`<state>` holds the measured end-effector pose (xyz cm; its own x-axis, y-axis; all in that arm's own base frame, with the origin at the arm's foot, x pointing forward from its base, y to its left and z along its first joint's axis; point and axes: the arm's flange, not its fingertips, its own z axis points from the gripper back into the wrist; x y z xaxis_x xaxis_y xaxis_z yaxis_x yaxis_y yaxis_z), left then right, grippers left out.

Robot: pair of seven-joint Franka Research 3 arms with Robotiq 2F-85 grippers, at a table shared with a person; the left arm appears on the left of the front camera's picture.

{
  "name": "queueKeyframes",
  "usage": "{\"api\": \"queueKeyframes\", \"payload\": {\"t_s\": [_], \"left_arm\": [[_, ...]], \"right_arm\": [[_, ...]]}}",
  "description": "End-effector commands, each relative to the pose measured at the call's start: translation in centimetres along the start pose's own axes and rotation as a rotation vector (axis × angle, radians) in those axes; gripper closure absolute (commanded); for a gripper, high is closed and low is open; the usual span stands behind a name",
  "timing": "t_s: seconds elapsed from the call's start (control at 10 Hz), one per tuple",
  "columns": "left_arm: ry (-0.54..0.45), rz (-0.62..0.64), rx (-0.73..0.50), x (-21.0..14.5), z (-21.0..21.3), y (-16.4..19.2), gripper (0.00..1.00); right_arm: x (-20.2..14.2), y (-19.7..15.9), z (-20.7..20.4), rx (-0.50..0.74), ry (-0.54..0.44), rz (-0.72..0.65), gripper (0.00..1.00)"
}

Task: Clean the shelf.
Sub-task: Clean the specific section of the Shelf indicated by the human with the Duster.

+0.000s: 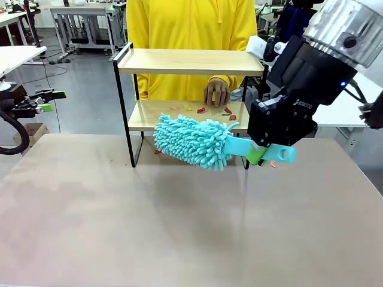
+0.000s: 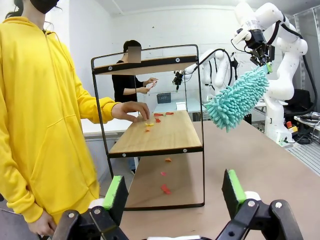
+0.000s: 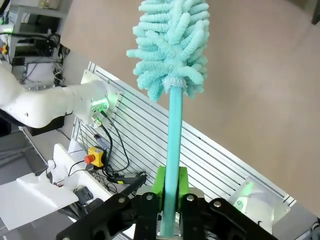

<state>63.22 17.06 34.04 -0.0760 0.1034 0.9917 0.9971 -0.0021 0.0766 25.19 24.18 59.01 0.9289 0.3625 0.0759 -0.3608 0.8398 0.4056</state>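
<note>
The shelf [image 1: 191,61] stands at the table's far middle, two light boards in a black frame. Small red and orange scraps [image 1: 203,109] lie on its lower board, where the person's hand [image 1: 216,92] rests. My right gripper [image 1: 258,154] is shut on the teal handle of a fluffy teal duster [image 1: 191,142], whose head hangs just in front of the lower board. In the right wrist view the handle [image 3: 172,140] runs up between the shut fingers [image 3: 159,182] to the duster head [image 3: 170,45]. My left gripper [image 2: 175,192] is open, off the table's left side [image 1: 45,101], facing the shelf [image 2: 160,135] end-on.
A person in a yellow hoodie [image 1: 191,30] stands behind the shelf. A few red scraps [image 2: 165,189] lie on the table under the shelf. The brown table top [image 1: 179,227] stretches wide in front. Another white table [image 1: 15,57] stands at the far left.
</note>
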Motion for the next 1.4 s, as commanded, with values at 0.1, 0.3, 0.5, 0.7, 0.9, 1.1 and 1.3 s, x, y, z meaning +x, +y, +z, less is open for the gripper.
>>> {"api": "queueKeyframes", "payload": {"t_s": [0.1, 0.3, 0.5, 0.7, 0.9, 1.1, 1.3], "left_arm": [[0.004, -0.001, 0.005, 0.3, -0.1, -0.1, 0.0], [0.004, -0.001, 0.005, 0.3, -0.1, -0.1, 0.0], [0.004, -0.001, 0.005, 0.3, -0.1, -0.1, 0.0], [0.004, -0.001, 0.005, 0.3, -0.1, -0.1, 0.0], [0.004, -0.001, 0.005, 0.3, -0.1, -0.1, 0.0], [0.004, -0.001, 0.005, 0.3, -0.1, -0.1, 0.0], [0.004, -0.001, 0.005, 0.3, -0.1, -0.1, 0.0]], "right_arm": [[0.0, 0.0, 0.0, 0.0, 0.0, 0.0, 0.87], [2.6, 5.4, -1.2, -0.025, -0.129, -0.079, 0.87], [4.2, 8.2, -2.4, -0.016, -0.235, -0.177, 0.87], [6.2, 10.8, -4.9, -0.043, -0.317, -0.23, 0.87], [8.7, 13.3, -7.7, -0.083, -0.386, -0.265, 0.87], [10.7, 14.8, -10.1, -0.158, -0.434, -0.272, 0.87], [12.9, 15.5, -11.9, -0.218, -0.445, -0.281, 0.87]]}}
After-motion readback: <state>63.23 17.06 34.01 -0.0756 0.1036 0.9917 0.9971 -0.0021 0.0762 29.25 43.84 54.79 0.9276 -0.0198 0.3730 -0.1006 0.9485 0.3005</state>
